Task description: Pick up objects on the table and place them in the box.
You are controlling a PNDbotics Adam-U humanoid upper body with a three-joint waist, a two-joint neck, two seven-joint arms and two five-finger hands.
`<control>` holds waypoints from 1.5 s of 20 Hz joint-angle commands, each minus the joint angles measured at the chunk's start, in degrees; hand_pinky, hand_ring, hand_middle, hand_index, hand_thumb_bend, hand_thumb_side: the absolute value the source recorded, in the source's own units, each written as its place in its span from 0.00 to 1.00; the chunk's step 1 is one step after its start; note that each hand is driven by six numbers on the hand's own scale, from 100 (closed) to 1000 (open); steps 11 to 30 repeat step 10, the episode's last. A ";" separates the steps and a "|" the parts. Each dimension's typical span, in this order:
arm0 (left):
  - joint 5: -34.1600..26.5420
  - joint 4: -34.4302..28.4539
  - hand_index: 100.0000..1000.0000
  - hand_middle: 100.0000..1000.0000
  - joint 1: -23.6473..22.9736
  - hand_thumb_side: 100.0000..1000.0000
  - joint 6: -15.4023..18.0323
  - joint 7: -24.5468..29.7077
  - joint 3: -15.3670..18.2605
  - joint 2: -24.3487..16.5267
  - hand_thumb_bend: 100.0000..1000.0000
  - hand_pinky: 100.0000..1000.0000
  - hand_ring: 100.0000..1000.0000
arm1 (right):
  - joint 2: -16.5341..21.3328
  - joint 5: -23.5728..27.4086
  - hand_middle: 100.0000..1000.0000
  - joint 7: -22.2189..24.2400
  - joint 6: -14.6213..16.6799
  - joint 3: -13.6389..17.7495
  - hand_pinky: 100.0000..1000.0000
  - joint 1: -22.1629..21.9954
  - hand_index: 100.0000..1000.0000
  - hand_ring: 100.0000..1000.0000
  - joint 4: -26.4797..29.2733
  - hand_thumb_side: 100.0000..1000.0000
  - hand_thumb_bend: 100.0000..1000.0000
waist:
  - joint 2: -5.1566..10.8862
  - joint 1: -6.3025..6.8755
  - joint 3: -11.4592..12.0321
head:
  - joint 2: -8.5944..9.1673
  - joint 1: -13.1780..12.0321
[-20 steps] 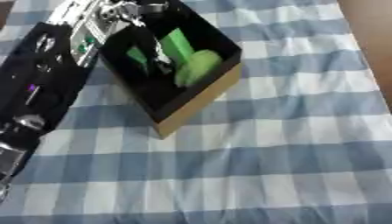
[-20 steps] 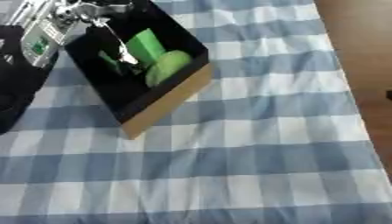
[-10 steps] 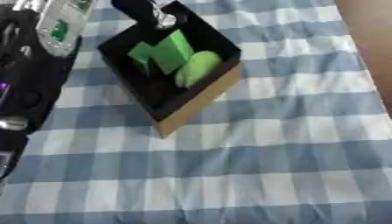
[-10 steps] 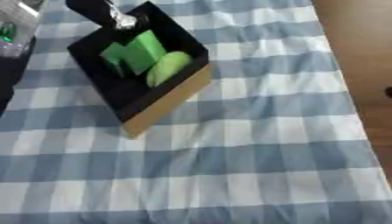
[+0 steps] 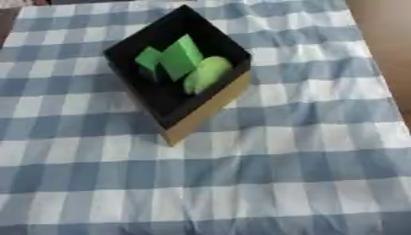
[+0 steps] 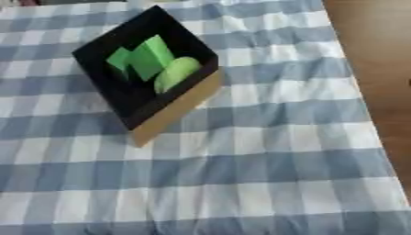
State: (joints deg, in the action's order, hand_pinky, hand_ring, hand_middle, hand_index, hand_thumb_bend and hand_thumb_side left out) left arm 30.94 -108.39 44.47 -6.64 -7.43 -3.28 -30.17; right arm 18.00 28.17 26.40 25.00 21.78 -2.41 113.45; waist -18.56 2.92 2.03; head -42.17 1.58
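A black-lined cardboard box with tan outer walls [image 5: 205, 112] sits turned corner-on toward the camera, in the upper left part of the counter. Inside it lie three green things: a bright green block with flat faces [image 5: 181, 57], a smaller bright green piece [image 5: 147, 58] touching the block's left side, and a paler yellow-green rounded object [image 5: 205, 74] leaning against the box's right inner wall, just beside the block. The rest of the box's dark floor, toward its near corner, shows bare.

The box rests on a blue and white checked cloth [image 6: 265, 174] that covers the counter and is slightly wrinkled to the right of the box. Beyond the cloth's right edge a strip of brown wooden surface [image 6: 377, 55] shows.

Neither hand appears in either view, so how their fingers stand cannot be told.
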 commanded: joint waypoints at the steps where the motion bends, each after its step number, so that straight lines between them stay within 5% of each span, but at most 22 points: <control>1: -2.64 -5.54 0.86 0.74 -3.89 0.38 2.87 -9.88 3.63 0.76 0.35 0.84 0.80 | 1.87 1.86 0.34 -0.51 0.86 0.53 0.91 0.82 0.89 1.00 1.14 0.51 0.00 | 1.61 -1.62 0.15 | 0.80 0.15; 4: -6.23 -6.13 0.86 0.74 -8.01 0.40 7.53 -15.63 5.30 2.90 0.36 0.84 0.80 | 1.88 2.84 0.34 -0.70 1.49 0.64 0.91 1.42 0.89 1.00 1.14 0.51 0.00 | 1.32 -2.27 0.30 | 1.00 -0.02; 10: -13.63 -6.20 0.86 0.72 -12.22 0.46 17.10 -15.88 6.51 6.07 0.40 0.84 0.78 | 1.89 4.82 0.35 -1.02 2.20 0.76 0.91 2.61 0.89 1.00 1.14 0.51 0.00 | 1.00 -3.43 0.12 | 1.41 -0.80; 30: -13.63 -6.20 0.86 0.72 -12.22 0.46 17.10 -15.88 6.51 6.07 0.40 0.84 0.78 | 1.89 4.82 0.35 -1.02 2.20 0.76 0.91 2.61 0.89 1.00 1.14 0.51 0.00 | 1.00 -3.43 0.12 | 1.41 -0.80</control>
